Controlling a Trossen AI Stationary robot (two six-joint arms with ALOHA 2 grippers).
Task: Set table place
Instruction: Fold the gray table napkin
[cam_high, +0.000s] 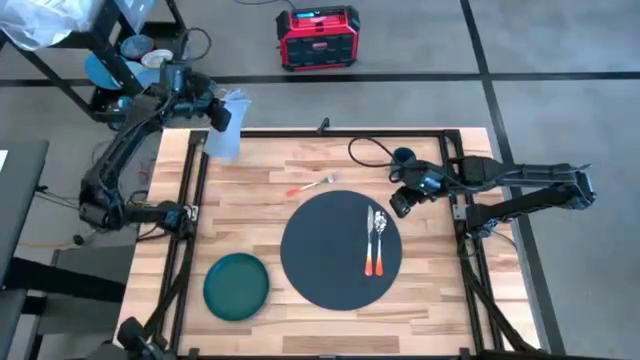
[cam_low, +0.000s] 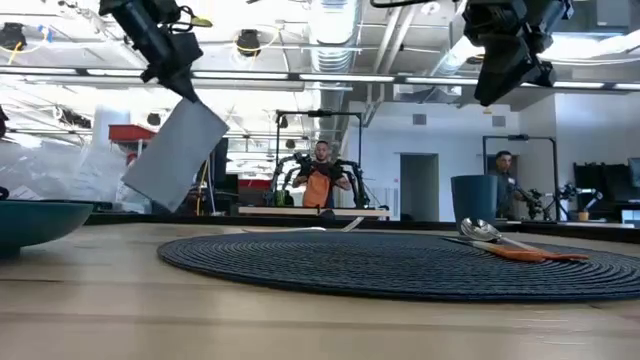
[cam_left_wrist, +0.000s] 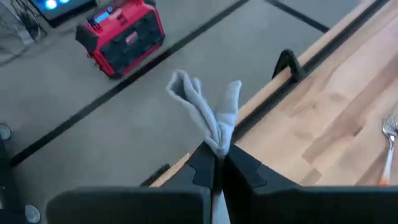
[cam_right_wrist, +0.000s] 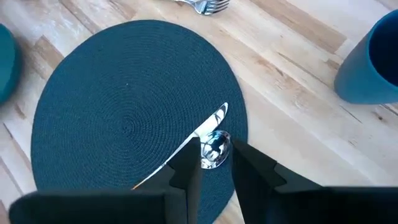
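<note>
Woven dark grey, the place mat (cam_low: 400, 262) fills the foreground of the low view, lying flat near the middle of the desk (cam_high: 300, 330) with a knife (cam_high: 369, 243) and spoon (cam_high: 380, 228) side by side on its right part, orange handles toward the front edge. A green plate (cam_high: 236, 287) sits on bare wood to the mat's left, apart from it, and a fork (cam_high: 310, 185) lies on the wood just beyond the mat's far edge. A blue cup (cam_high: 403, 158) stands near the far right corner. The left gripper (cam_high: 216, 117) hangs in the air over the far left corner of the desk, its fingers pinched tight on one corner of a pale grey napkin (cam_high: 228, 130), which dangles loose below. That thin pinch looks to me like the main risk: a quick swing toward the mat could let the cloth slip out, or its trailing edge could snag the black frame rail (cam_left_wrist: 292, 62) it hangs beside, and a careless drop would leave it crumpled or draped over the fork. The right gripper (cam_right_wrist: 214, 163) hovers above the spoon's bowl, fingers slightly parted and holding nothing; if it descends without care it could nudge the spoon and knife out of line. The plate is not yet on the mat, so I judge the setting only partly done.
</note>
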